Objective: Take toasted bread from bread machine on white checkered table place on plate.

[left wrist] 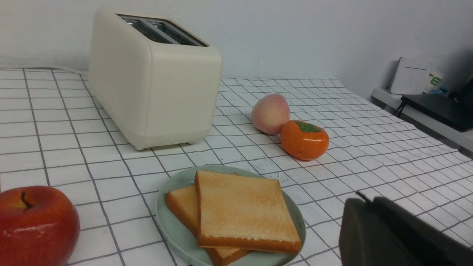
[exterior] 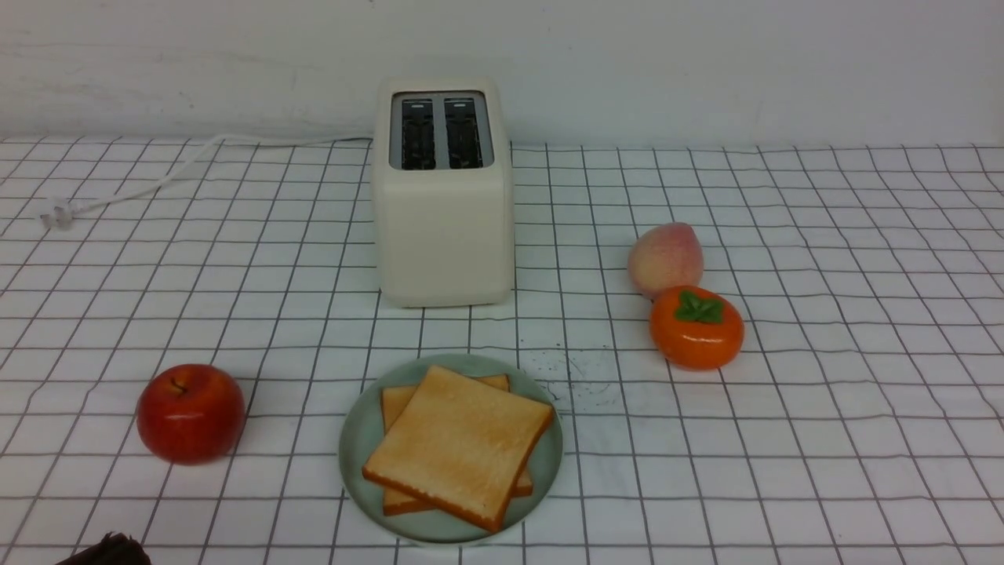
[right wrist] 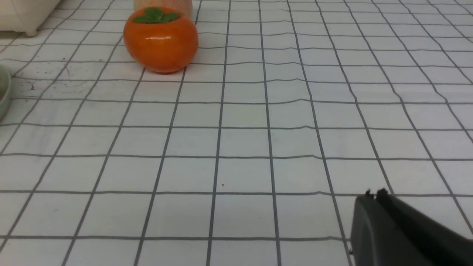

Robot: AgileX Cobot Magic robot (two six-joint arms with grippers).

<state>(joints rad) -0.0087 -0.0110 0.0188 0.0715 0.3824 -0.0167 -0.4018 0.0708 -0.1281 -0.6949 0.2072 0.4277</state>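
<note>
Seemingly done: both toast (exterior: 459,443) slices stacked on plate (exterior: 357,451), near toaster (exterior: 443,196), slots empty.
My jaws are shut and holding nothing.

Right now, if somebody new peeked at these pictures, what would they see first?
Probably the two slices of toasted bread, stacked crookedly on the pale green plate at the near middle of the checkered table. Behind them stands the cream bread machine, both slots empty. The bright fruit pops too: a red apple to the plate's left, and an orange persimmon beside a peach on the right.
</note>
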